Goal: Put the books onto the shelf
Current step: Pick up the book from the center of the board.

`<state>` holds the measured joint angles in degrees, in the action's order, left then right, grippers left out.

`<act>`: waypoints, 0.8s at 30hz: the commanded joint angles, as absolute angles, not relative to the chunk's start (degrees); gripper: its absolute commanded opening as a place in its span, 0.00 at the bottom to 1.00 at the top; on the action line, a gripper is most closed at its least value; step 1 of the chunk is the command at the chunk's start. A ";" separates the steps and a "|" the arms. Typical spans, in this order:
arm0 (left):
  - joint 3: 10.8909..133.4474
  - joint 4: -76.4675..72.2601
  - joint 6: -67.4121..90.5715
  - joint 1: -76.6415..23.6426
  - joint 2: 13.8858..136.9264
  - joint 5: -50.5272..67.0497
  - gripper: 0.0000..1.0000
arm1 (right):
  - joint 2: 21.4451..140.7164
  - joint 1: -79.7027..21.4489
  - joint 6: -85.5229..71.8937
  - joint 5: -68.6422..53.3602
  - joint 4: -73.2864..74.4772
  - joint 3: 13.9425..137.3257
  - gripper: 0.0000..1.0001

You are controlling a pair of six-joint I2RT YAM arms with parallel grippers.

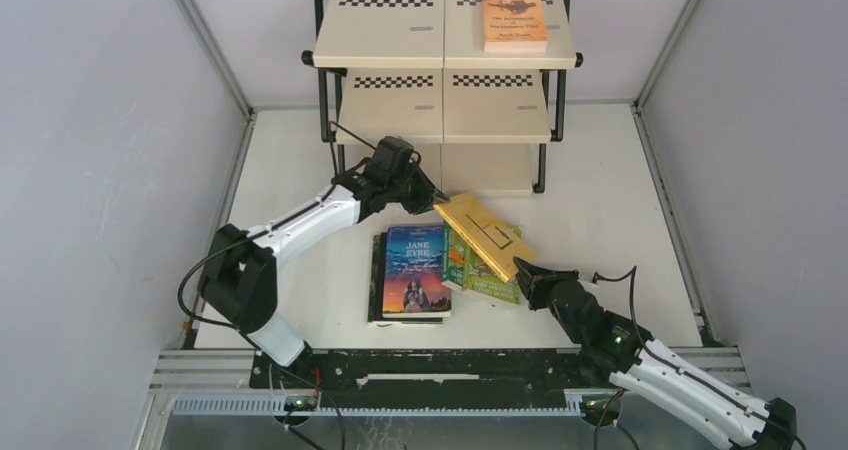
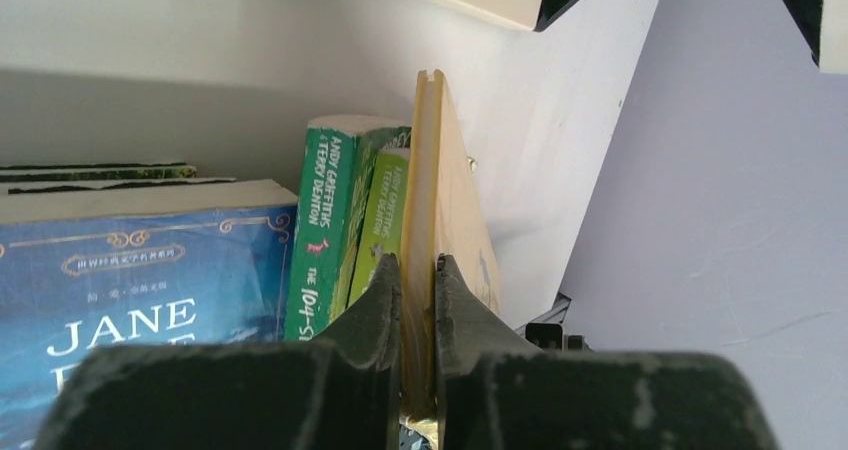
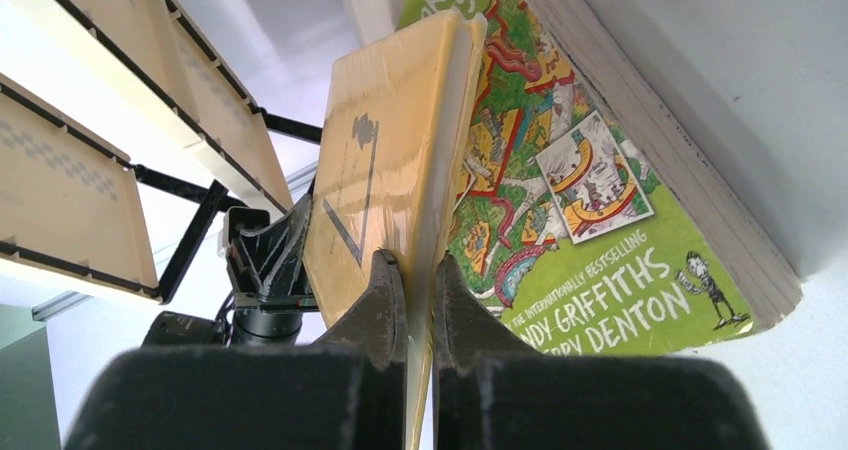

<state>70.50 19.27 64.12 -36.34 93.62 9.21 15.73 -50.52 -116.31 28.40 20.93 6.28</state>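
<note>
Setup first: metal rail (image 1: 450,395) along the near edge, then a plain white table (image 1: 620,220), boxed in by pale grey walls (image 1: 100,120) on the left, right and back.

The right gripper (image 1: 520,268) reaches in from the near right and is clamped tight on the near corner of the yellow book (image 1: 485,232). The left gripper (image 1: 432,202) is pinched on the opposite, far-left corner, so both arms have the same book, one at each end. It sits diagonally over the green books (image 1: 478,275). I can't tell whether it's touching them.

The yellow one is a thin, glossy hardcover, plain cover with a few thin dark lines and a tiny dark figure. The top green cover under it is busy cartoon art. Just left of those, Jane Eyre (image 1: 415,268) lies flat, blue cover up, on top of a dark book (image 1: 375,280).

Further back, the shelf (image 1: 400,55) stands against the rear wall, cream boards with black checker strips, and an orange book (image 1: 515,17) lies flat on the right side of its top tier.
</note>
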 commanded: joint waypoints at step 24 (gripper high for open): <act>58.27 14.07 66.17 -38.35 78.73 14.96 0.42 | 14.64 -51.96 -89.52 37.29 20.62 24.85 0.00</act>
